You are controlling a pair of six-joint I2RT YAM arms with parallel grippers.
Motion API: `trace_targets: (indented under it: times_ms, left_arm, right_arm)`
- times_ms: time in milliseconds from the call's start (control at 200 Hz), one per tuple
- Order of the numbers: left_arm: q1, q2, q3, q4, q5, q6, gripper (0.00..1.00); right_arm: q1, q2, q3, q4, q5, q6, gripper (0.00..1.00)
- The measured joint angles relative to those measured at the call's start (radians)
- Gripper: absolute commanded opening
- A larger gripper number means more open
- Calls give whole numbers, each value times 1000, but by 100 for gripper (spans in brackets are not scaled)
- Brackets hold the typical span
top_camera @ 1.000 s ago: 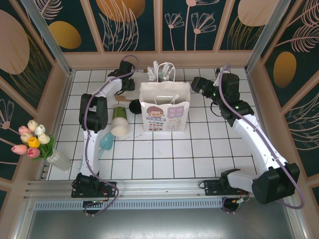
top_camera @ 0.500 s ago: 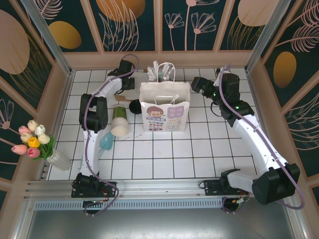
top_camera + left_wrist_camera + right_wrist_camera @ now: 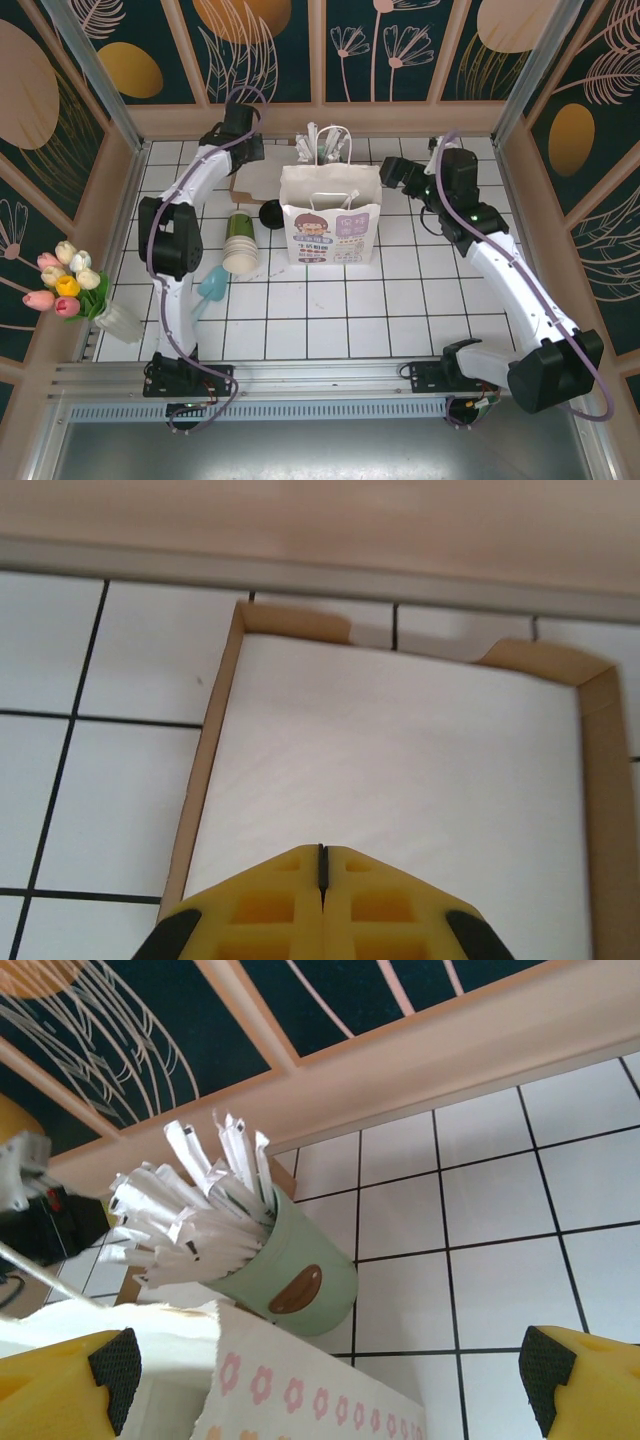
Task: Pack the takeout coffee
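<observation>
left gripper [image 3: 322,852] clenched, empty, over cardboard tray [image 3: 400,740] | right gripper [image 3: 390,172] spread wide, at 2 o'clock of paper bag [image 3: 331,215] | takeout coffee [image 3: 269,212] sits just beside bag, at its 9 o'clock | cup stack [image 3: 240,243] lies at coffee's 8 o'clock

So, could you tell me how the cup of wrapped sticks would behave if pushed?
The cup looks like light paper, so it would probably slide or tip easily. The sticks fan out above its rim, likely making it top-heavy; being loose, they may spill if it tilts.

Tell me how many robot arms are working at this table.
2. The left arm stretches to the far-left corner above a cardboard tray; the right arm reaches toward the paper bag.
</observation>
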Motion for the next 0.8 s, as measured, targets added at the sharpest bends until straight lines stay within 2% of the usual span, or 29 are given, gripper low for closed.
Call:
trace_targets:
  times_ms: [45, 70, 130, 205, 325, 500, 651, 751, 801]
  left_arm:
    - [0, -3, 13, -8, 15, 0, 54]
    - [0, 0, 21, -13, 28, -1, 66]
    - [0, 11, 25, -25, 57, -1, 80]
    - [0, 30, 4, -32, 82, 0, 87]
    - [0, 65, -56, -41, 84, 8, 78]
    - [0, 157, -58, -55, 68, 27, 68]
    - [-2, 175, -41, -57, 34, 35, 33]
    - [-5, 176, -41, -55, 28, 36, 16]
    - [-6, 176, -41, -54, 25, 29, 14]
  right_arm:
    - [8, 0, 0, 0, 0, -8, 99]
    - [13, 0, 0, 0, 0, -12, 99]
    - [20, 0, 0, 0, 1, -17, 99]
    - [24, 0, 0, 0, 2, -22, 99]
    - [30, 0, 0, 0, 9, -31, 99]
    - [47, 0, 1, 0, 24, -39, 99]
    - [58, 0, 3, -4, 30, -40, 99]
    - [63, 0, 9, -6, 34, -40, 99]
    - [64, 0, 14, -7, 37, -40, 99]
